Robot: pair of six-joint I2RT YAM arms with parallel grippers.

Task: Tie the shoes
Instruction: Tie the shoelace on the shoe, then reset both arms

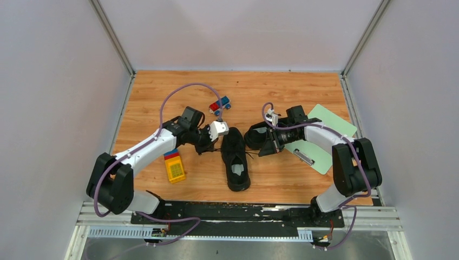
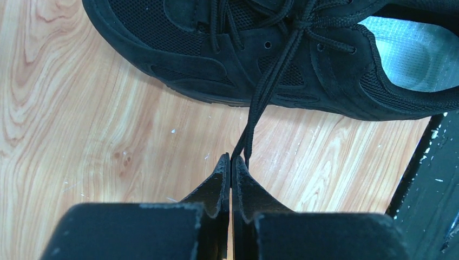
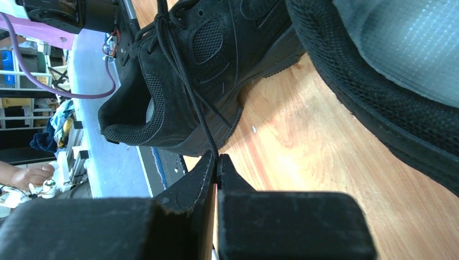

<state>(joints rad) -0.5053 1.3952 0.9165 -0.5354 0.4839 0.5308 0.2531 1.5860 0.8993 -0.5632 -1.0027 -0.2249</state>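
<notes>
One black shoe lies in the middle of the table, its toe pointing away from the arms. My left gripper is just left of it and is shut on a doubled strand of its black lace, which runs taut from the eyelets down to the fingertips of this gripper. My right gripper is just right of the shoe and is shut on another thin lace strand at its tips. The second shoe lies against the right gripper, its sole and grey insole close by.
A yellow toy block lies beside the left forearm. A blue and red toy car sits behind the shoes. A green clipboard lies beneath the right arm. A black base plate runs along the near edge; walls enclose the table.
</notes>
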